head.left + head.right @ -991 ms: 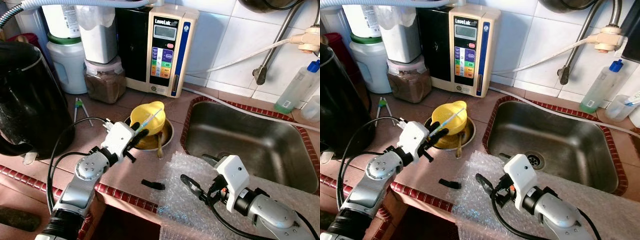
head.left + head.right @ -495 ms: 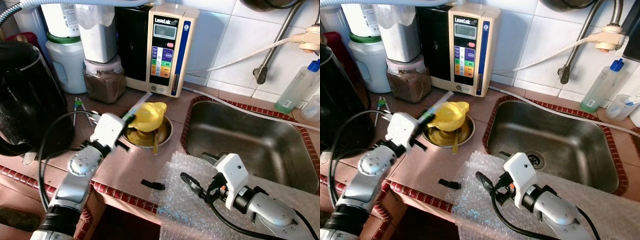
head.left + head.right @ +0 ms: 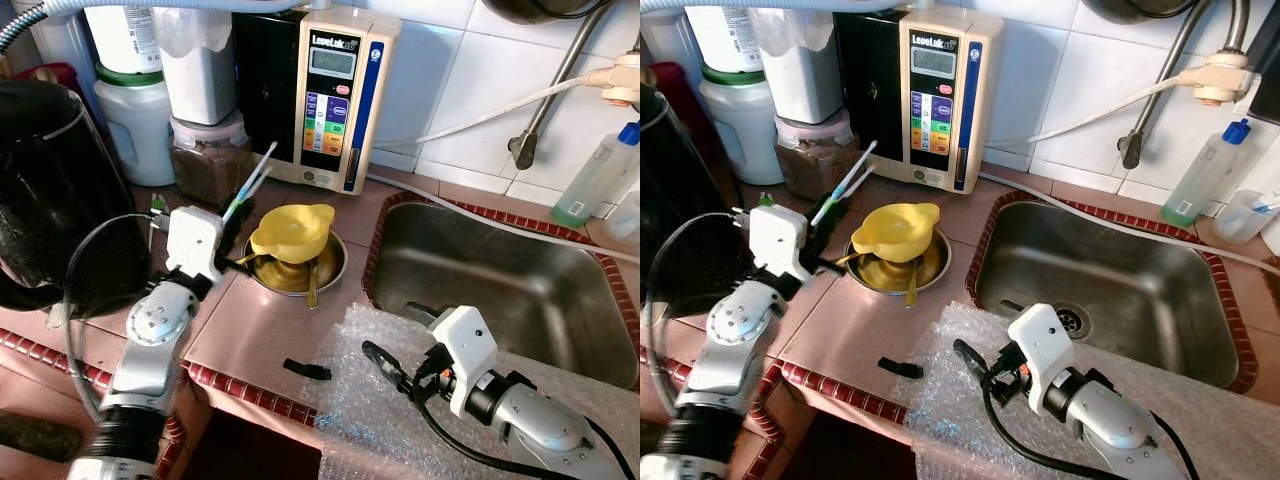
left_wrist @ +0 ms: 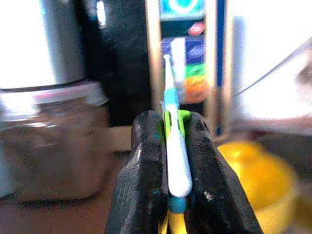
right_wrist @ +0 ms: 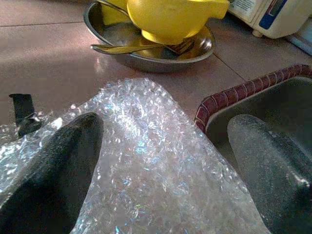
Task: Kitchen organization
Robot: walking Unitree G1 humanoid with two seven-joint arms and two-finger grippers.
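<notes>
While left gripper (image 3: 232,215) clamps thin white-and-turquoise plastic chopsticks (image 3: 250,183), long axis tilted upward beside yellow plastic bowl (image 3: 291,232); right gripper (image 3: 385,367) hovers spread over clear bubble wrap (image 3: 400,420).

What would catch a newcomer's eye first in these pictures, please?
Probably the left end effector, shut on a pair of chopsticks and raised beside the yellow cup that sits in a steel bowl left of the sink. Next, the right end effector, open over bubble wrap at the counter's front edge.
</notes>
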